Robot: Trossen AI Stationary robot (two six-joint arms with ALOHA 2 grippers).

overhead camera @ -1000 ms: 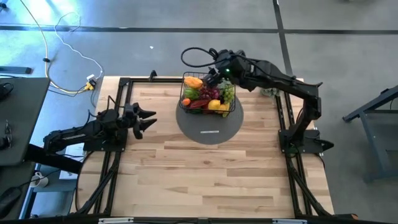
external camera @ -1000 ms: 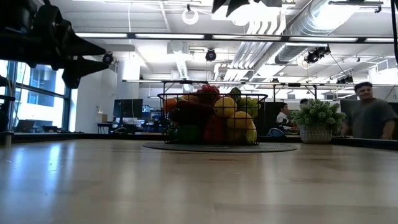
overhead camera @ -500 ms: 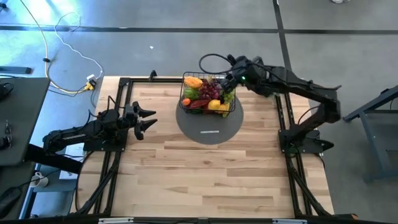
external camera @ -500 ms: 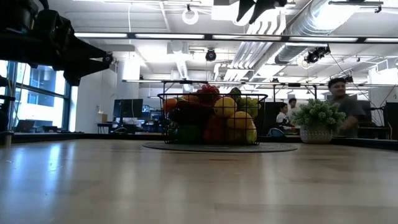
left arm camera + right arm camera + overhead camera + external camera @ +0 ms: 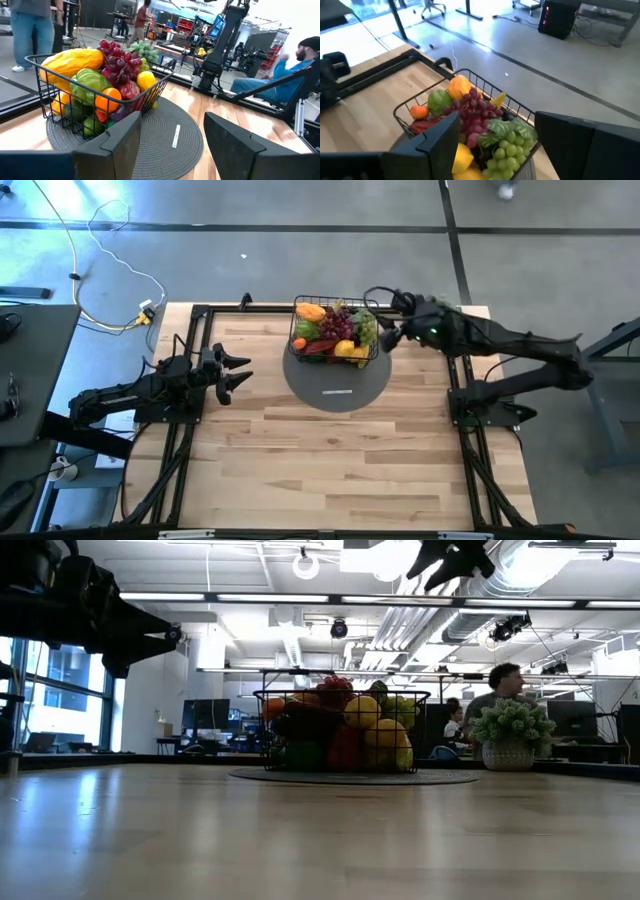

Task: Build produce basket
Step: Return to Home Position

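Observation:
The black wire basket (image 5: 335,332) stands on a round grey mat (image 5: 337,383) at the table's far middle. It is heaped with produce (image 5: 107,75): red grapes, green grapes (image 5: 512,145), a lemon, green and orange fruits. My right gripper (image 5: 384,338) hangs open in the air just right of the basket, pointing at it, and shows high up in the low view (image 5: 452,557). My left gripper (image 5: 240,373) waits open and level at the table's left, facing the basket, fingers empty (image 5: 172,145).
A potted grey-green plant (image 5: 510,733) stands near the far right corner, under my right arm in the high view. Bare wooden tabletop (image 5: 330,460) lies in front of the mat. Black frame rails run along both sides. People move in the room beyond.
My right gripper has drawn back from above the basket toward the table's right edge, sinking somewhat, still open and empty. My left gripper has stayed still. The basket and its produce have not moved.

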